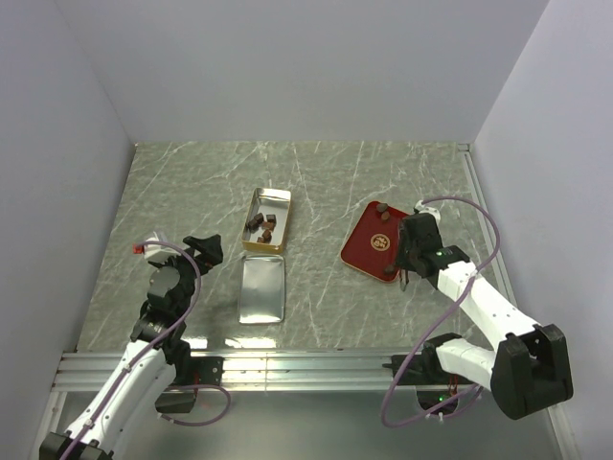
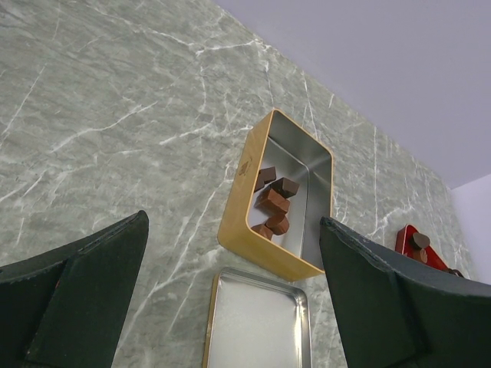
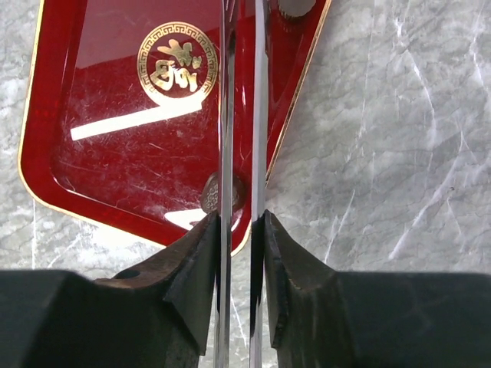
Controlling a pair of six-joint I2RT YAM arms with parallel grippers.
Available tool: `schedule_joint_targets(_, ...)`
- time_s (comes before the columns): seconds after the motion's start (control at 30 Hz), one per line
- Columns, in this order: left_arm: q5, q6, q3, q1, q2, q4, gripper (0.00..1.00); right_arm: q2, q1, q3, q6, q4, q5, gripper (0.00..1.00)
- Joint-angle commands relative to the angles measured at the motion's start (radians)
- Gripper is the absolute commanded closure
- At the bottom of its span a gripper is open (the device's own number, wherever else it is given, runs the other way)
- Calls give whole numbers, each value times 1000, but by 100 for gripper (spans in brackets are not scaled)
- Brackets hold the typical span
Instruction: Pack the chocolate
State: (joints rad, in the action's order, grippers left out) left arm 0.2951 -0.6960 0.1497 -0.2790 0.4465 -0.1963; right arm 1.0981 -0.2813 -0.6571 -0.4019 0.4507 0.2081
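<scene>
Your left gripper (image 2: 234, 222) hangs over the counter (image 2: 115, 115) with its 2 dark fingers (image 2: 77, 299) spread wide and nothing between them. Through that gap you see the gold tin (image 2: 239, 207) lying open, just beyond its lid (image 2: 257, 322). The lid's near end is cut off by the bottom of the left wrist view.

Most of the chocolate (image 2: 275, 203) is in the tin, about 5 brown chunks bunched against 1 long wall. They overlap, so you cannot count them for certain. From above they are only small dark specks.

The rest is on the red tray (image 1: 364, 244), well apart from the tin. At least 1 chunk (image 1: 381, 205) sits at the far corner and 1 (image 1: 389, 271) at the near corner. The right arm covers the tray's right edge, so anything under it is hidden from you.

Your right gripper (image 3: 238, 222) has its fingers pressed in against 2 thin metal blades (image 3: 259, 115), with a narrow slit left between them. The blades run to the top of the right wrist view, so their tips are cut off. The left blade crosses the near-corner chunk (image 3: 239, 190) and hides part of it. You cannot tell whether either blade touches it. Another chunk (image 3: 295, 6) is clipped by the top edge.
</scene>
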Motion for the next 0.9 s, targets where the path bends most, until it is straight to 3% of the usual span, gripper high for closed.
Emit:
schedule_joint_targets(0.0,16,4,-7,-8,-9,-5,1,-9,7,-26,6,-40,25,68)
schedule_joint_targets(0.27,21,4,-9,-17,-6,-8,0,-107,-9,-33,5,-44,-27,75)
schedule_joint_targets(0.43,19,4,-10,-19,-6,-11,1,-158,-96,-59,-29,-78,-78,76)
schedule_joint_targets(0.63,16,4,-10,-19,-5,-11,1,-75,-292,-177,-43,-128,-73,77)
schedule_joint_targets(0.87,16,4,-10,-19,-6,-8,1,144,-424,-323,-31,-239,-164,76)
